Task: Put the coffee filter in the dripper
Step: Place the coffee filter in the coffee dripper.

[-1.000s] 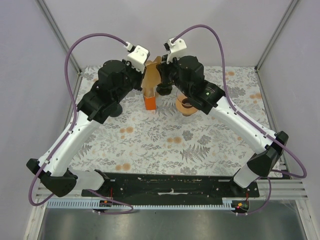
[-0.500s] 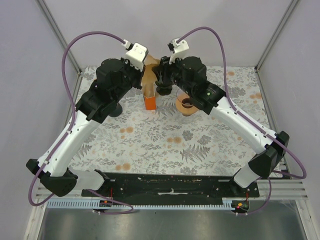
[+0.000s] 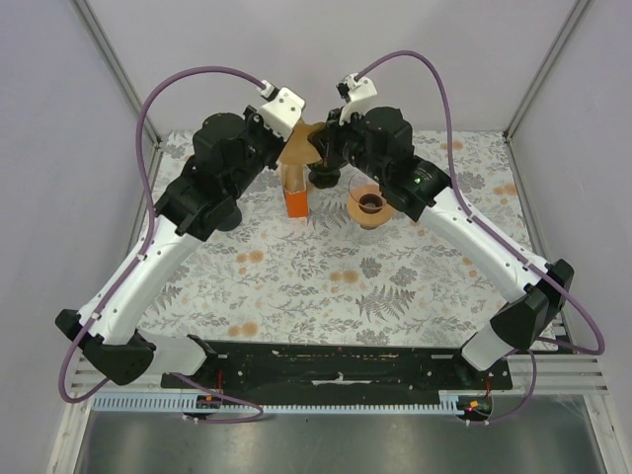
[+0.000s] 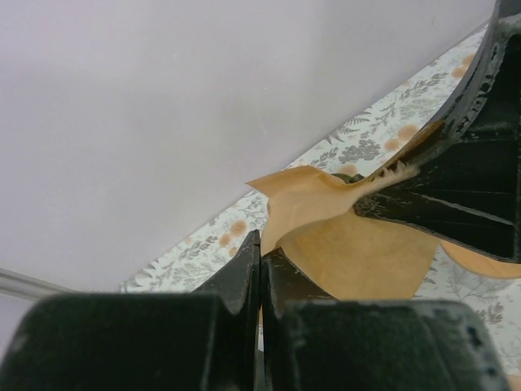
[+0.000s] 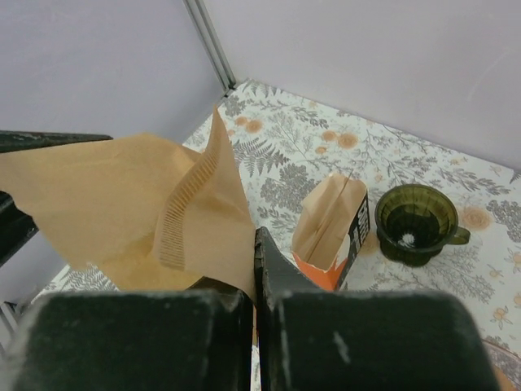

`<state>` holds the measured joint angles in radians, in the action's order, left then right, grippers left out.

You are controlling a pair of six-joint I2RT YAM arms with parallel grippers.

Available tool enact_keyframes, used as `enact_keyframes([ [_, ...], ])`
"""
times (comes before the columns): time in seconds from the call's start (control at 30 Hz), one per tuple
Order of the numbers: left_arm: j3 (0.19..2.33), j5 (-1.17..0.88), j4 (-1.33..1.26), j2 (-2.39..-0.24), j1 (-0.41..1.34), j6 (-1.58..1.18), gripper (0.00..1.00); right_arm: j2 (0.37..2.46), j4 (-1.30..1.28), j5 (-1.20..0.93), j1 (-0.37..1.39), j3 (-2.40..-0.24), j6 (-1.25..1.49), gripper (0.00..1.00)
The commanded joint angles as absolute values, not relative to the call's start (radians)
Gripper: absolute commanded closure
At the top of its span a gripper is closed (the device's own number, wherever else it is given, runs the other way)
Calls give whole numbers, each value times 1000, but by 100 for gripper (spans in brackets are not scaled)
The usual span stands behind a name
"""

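Note:
A brown paper coffee filter (image 3: 299, 150) hangs in the air at the back of the table, held between both grippers. My left gripper (image 4: 260, 254) is shut on one edge of the coffee filter (image 4: 358, 257). My right gripper (image 5: 254, 248) is shut on the opposite edge, beside the ribbed seam of the coffee filter (image 5: 138, 204). The dark green dripper (image 5: 415, 221) stands upright on the table, empty, just right of the filter box. In the top view the dripper (image 3: 324, 179) is mostly covered by the right arm.
An open orange filter box (image 3: 294, 197) stands below the held filter, with more filters inside the box (image 5: 334, 232). A clear glass vessel with a tan collar sits right of the dripper. The patterned cloth (image 3: 326, 286) covers the table; enclosure walls are close behind.
The left wrist has swung slightly right and the right wrist slightly down. The filter stays pinched between both grippers above the box.

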<state>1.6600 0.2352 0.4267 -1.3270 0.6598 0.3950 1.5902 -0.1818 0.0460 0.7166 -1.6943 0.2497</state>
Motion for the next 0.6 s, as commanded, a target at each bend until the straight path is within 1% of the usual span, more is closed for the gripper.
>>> enact_keyframes([
  [0.0,1680,288,325,-1342,660,543,98,1588,-310,46,684,-1766,227,100],
  [0.07,1680,288,319,-1348,661,571,98,1580,-350,41,667,-1766,230,100],
  [0.13,1677,275,321,-1353,661,581,93,1571,-391,38,646,-1767,233,100],
  [0.2,1678,218,343,-1354,666,566,78,1568,-434,37,628,-1779,224,100],
  [0.27,1689,100,389,-1353,667,517,63,1569,-486,28,606,-1795,213,100],
  [0.3,1697,33,414,-1354,672,485,57,1571,-518,20,591,-1801,210,100],
  [0.4,1726,-139,474,-1373,673,379,45,1571,-586,-33,539,-1802,212,100],
  [0.5,1741,-221,515,-1391,673,266,39,1572,-658,-69,480,-1810,198,100],
  [0.57,1741,-233,520,-1402,673,212,37,1591,-716,-93,454,-1834,184,100],
])
